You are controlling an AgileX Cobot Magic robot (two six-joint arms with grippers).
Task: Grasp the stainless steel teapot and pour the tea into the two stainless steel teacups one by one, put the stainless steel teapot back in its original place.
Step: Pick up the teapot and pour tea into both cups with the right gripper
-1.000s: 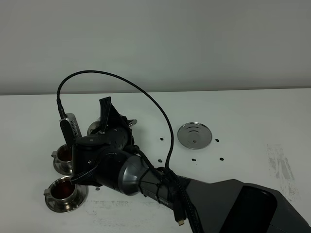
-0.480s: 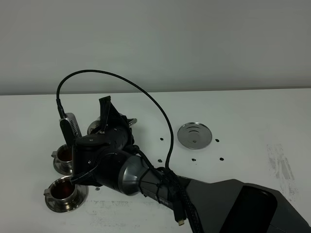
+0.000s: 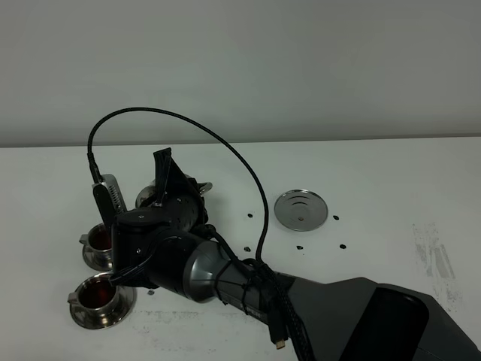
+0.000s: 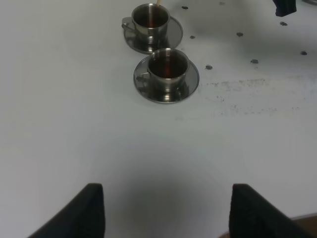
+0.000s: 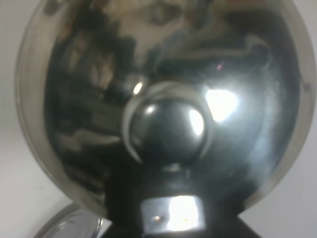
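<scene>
The stainless steel teapot (image 5: 163, 99) fills the right wrist view from above, its lid knob (image 5: 171, 124) in the middle. From the exterior high view only shiny slivers of the teapot (image 3: 144, 199) show behind my right gripper (image 3: 167, 188), which is shut on it, tilted over the far teacup (image 3: 98, 242). The near teacup (image 3: 95, 295) stands just in front. Both teacups (image 4: 151, 19) (image 4: 167, 67) sit on saucers and hold dark tea (image 4: 167, 64). My left gripper (image 4: 166, 213) hovers open over bare table, well short of the cups. The round steel disc (image 3: 302, 208) lies bare to the right.
The white table (image 3: 391, 188) carries small dark marker dots (image 3: 342, 245) around the disc. My right arm's black body (image 3: 248, 286) and cable (image 3: 225, 147) stretch from the lower right across to the cups, hiding the teapot's spout.
</scene>
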